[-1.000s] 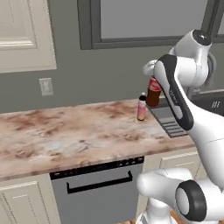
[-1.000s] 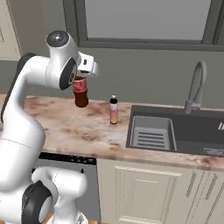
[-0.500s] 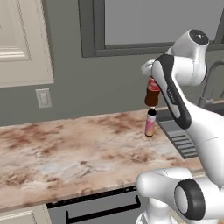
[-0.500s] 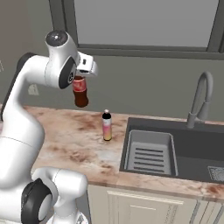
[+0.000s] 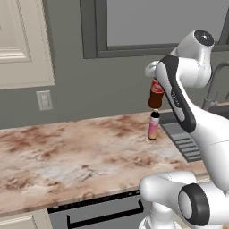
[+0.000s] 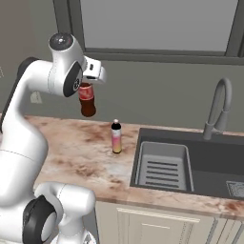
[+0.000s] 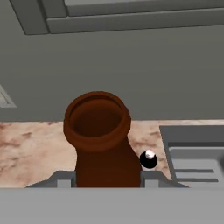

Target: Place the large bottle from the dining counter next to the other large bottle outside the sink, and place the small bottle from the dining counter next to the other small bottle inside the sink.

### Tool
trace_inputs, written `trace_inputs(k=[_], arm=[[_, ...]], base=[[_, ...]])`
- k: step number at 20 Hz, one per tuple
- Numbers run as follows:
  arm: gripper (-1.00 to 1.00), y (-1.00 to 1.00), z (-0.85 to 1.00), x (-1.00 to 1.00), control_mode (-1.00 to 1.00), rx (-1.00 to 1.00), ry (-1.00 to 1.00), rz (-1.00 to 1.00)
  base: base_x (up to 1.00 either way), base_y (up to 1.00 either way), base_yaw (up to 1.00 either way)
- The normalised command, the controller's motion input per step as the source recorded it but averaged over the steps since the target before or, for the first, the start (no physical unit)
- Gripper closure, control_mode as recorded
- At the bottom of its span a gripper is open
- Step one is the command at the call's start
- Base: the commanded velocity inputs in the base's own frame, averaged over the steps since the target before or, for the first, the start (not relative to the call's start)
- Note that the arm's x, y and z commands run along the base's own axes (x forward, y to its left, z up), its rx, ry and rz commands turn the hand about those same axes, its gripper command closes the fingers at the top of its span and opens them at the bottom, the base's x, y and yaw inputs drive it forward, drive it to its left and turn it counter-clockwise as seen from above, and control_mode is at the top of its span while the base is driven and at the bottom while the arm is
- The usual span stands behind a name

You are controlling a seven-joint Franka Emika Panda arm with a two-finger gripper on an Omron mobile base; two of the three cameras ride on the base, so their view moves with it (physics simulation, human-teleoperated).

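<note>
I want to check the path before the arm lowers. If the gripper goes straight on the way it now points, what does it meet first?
The gripper, holding the brown bottle, points forward. The gripper or bottle would probably meet the back wall first, below the window. Depth is unclear.

brown bottle [image 5: 155, 99] top behind arm, faucet [image 5: 214, 87] cut off at edge

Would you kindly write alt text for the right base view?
A white robot arm's gripper holds a brown red-labelled bottle in the air above a marble countertop. A pinkish bottle stands on the countertop beside a dark sink with a faucet.
</note>
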Motion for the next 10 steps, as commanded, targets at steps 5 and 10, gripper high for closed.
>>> trace_inputs(k=[5, 10], arm=[[1.00, 0.00, 0.00, 0.00, 1.00, 0.00, 0.00, 0.00], [1.00, -0.22, -0.08, 0.05, -1.00, 0.00, 0.03, 0.00]], base=[[0.62, -0.24, -0.01], [0.08, -0.06, 0.00]])
